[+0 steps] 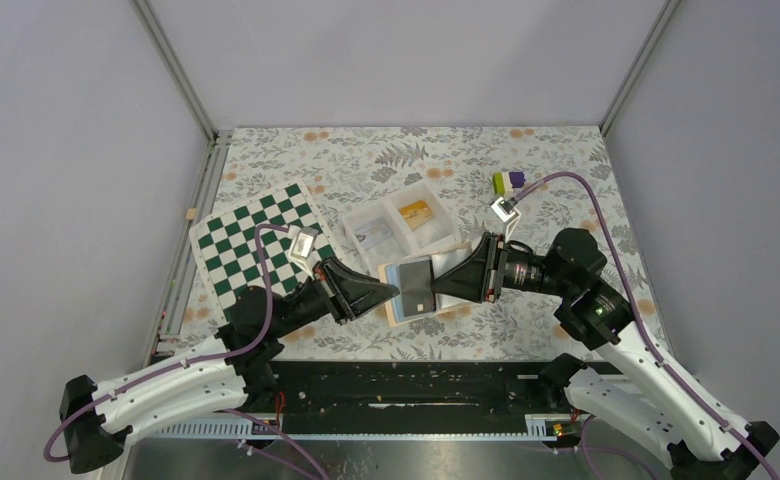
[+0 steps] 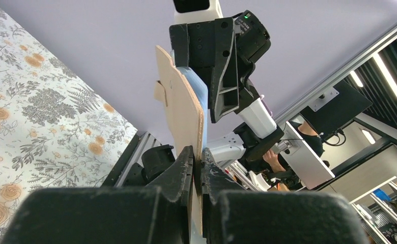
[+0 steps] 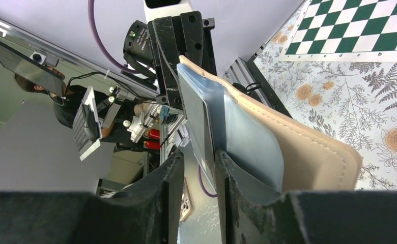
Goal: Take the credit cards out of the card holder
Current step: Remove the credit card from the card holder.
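- The counter (image 1: 556, 170) is covered by a floral cloth. The action sits at its middle, toward the near edge.
- A chequered board (image 1: 256, 235) lies by the left edge and plays no part.
- A white tray (image 1: 394, 216) sits behind the middle. One compartment holds a whitish card (image 1: 376, 237) and the other a yellow card (image 1: 416, 212). Judging from this, part of the task is probably done.
- The card holder (image 1: 394, 275) is just nearer than the tray, between the two arms. The top view does not show whether it rests on the cloth or hangs clear. At least one card is in it, so the task is unfinished.
- The left end effector (image 1: 391, 293) is clamped on the holder's tan edge. Only its own wrist view (image 2: 196, 155) shows the fingers closed tight on that edge (the top view shows just a dark wedge meeting the holder).
- The right end effector (image 1: 438, 283) comes in from the opposite side. In its wrist view (image 3: 199, 160) the jaws stand a narrow slot apart around a card.
- The credit card (image 1: 418, 285) shows from above as a dark rectangle on the holder. The right wrist view (image 3: 199, 117) shows it sticking out of the blue sleeve against one finger. Whether it is pinched cannot be told.
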Available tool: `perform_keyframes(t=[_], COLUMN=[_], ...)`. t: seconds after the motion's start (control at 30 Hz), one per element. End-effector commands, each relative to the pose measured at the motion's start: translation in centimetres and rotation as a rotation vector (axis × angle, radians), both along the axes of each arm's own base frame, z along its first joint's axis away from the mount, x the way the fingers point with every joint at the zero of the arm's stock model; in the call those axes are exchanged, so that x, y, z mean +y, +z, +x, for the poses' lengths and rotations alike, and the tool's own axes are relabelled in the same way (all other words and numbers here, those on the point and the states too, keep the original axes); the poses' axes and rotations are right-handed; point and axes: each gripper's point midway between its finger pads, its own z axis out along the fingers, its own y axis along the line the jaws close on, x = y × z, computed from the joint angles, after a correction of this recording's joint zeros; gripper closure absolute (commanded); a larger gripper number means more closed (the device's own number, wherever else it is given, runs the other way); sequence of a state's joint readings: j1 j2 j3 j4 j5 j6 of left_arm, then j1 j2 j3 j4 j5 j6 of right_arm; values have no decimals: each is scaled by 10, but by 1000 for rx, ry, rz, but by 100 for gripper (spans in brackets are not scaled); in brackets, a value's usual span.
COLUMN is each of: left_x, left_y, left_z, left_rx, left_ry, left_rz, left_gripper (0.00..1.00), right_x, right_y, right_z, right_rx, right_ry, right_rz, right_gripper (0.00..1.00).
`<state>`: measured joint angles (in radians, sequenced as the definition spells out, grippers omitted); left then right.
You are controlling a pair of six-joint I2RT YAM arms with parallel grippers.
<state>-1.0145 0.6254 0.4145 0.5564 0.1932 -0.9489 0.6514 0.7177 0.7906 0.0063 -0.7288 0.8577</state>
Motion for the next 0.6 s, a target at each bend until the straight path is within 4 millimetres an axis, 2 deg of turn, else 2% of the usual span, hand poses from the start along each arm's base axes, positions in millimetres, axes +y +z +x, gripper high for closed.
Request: perform_keyframes(t=[0.0,0.23,0.33,0.5,0.57], left_x=[7,9,8,7,8], left_y=[20,24,24,26,26], left_z=[0,-2,-2,-4,-5], left_rx=[-35,-33,-37,-38,-36], left_ry=[14,8,5,-7,-9], left_rz=[-86,-108,-107,-113,-115], left_gripper=[100,100,100,100,100], right_x=[1,3,3,4,2], right_y=[14,19,24,26,27], right_z=[-9,-13,-14,-15,-16], right_rx=[-43,-76,-88,-99,-110], right_ry=[59,97,111,115,113], right_rz=[65,107,128,136,137], right_gripper=[67,72,79,100,100])
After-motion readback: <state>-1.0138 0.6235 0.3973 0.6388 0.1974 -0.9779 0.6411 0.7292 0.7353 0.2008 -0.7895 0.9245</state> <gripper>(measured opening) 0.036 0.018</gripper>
